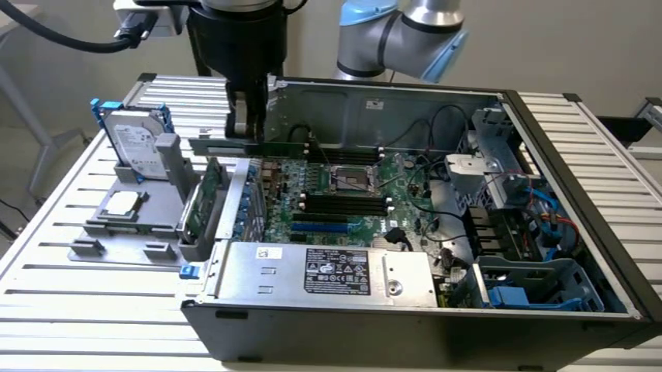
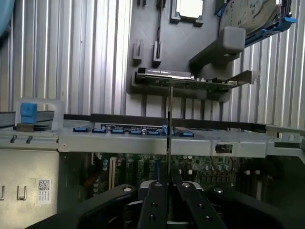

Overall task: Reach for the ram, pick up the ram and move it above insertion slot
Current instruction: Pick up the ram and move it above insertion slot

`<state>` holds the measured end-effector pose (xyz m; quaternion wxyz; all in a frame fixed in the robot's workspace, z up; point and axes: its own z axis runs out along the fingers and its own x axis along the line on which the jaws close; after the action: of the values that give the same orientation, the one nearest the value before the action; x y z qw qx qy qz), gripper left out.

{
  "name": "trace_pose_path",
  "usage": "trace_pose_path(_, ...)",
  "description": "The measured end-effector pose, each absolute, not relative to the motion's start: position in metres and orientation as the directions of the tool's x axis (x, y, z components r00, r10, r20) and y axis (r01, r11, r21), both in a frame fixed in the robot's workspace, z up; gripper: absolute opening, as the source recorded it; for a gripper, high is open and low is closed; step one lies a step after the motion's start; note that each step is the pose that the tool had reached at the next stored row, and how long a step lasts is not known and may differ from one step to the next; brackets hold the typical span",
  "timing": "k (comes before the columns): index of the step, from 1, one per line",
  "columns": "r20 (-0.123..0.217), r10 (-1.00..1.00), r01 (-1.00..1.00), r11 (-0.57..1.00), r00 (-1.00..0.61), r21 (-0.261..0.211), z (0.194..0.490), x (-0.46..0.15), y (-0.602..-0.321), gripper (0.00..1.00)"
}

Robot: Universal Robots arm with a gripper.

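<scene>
Open black computer case (image 1: 414, 325) lay on slatted metal tabletop (image 1: 62, 287), top side open, free room above green motherboard (image 1: 342, 201). Black end effector (image 1: 248, 128) hung over case's rear edge at exterior view's left, fingers (image 2: 155, 205) clamped on long thin green ram stick (image 1: 271, 146). Ram was held horizontal, in air, above motherboard, clear of black insertion slots (image 1: 336, 205). Grey holder tray (image 1: 124, 225) stood beside case.

no text legible, white label on power supply (image 1: 336, 273) unreadable, QR sticker (image 2: 44, 184) unreadable
</scene>
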<state>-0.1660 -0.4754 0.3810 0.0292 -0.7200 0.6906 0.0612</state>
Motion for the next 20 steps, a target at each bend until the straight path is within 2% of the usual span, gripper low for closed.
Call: trace_pose_path(20,-0.134,-0.99,-0.998,-0.049,0.043,0.042,0.376,-0.076,-0.47,0.14)
